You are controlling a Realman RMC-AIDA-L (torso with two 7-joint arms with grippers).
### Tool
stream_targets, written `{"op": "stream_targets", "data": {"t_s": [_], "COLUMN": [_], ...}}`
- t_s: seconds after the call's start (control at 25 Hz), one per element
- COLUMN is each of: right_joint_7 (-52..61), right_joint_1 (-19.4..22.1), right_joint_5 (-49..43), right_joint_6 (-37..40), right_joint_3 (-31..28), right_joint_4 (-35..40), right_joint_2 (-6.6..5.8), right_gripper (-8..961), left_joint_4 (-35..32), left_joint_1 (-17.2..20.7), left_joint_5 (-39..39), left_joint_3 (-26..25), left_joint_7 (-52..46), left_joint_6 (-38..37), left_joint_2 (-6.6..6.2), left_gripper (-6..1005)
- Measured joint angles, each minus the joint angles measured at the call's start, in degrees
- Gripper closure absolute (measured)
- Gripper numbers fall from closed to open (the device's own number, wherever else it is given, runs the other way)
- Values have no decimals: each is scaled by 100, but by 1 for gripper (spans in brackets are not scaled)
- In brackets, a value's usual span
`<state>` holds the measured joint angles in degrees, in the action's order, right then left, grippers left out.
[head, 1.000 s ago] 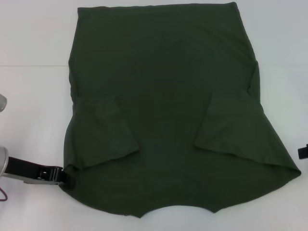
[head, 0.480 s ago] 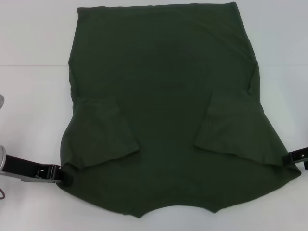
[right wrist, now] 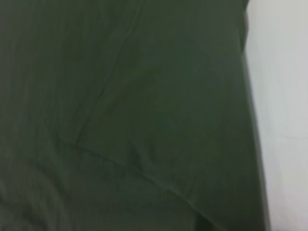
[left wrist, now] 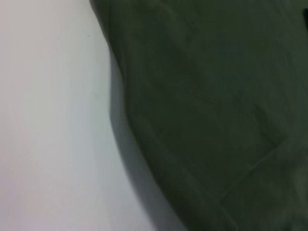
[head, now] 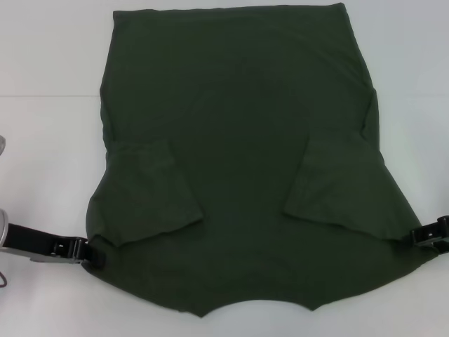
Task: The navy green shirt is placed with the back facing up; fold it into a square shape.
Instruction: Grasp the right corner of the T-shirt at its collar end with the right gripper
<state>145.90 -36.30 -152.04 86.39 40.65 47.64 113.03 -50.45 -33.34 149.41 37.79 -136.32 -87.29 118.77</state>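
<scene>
Dark olive-green cotton T-shirt (head: 238,154) lay flat, plain side up, on the white table (head: 49,140); both sleeves were folded inward, body folds remained. Left gripper (head: 95,253) and right gripper (head: 415,237) touched its near corners; left fingers closed on the cloth, right fingers open.

navy green shirt (head: 238,161) collar fully in view, both wrist views blurred

Navy green shirt (head: 245,161) flat on my white table (head: 49,140), plain side up, both sleeves folded inward onto its body, hem at far table edge, collar end nearest me.
</scene>
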Motion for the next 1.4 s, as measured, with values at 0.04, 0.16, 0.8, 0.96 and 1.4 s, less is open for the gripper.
{"op": "stream_targets", "data": {"t_s": [0.04, 0.16, 0.8, 0.96, 1.4], "right_joint_7": [0, 0, -6, -36, -41], "right_joint_1": [-4, -19, -52, -26, -59], "right_joint_5": [0, -1, 3, 10, 2], "right_joint_6": [-25, -88, -187, -193, -195], "right_joint_3": [34, 90, 161, 168, 172], "right_joint_4": [-4, -73, -67, -1, 4], "right_joint_2": [12, 30, 118, 134, 131], "right_gripper": [186, 198, 259, 294, 588], "left_joint_4": [0, 1, 10, 10, 10], "left_joint_1": [-4, -7, -6, 2, 19], "left_joint_5": [0, 0, -18, -18, -18], "left_joint_3": [0, 0, -14, -18, -90], "left_joint_7": [0, 7, 35, 35, 53], "left_joint_6": [1, 8, 11, 11, 11], "left_joint_2": [0, 0, 5, 5, 5], "left_gripper": [946, 947, 947, 946, 946]}}
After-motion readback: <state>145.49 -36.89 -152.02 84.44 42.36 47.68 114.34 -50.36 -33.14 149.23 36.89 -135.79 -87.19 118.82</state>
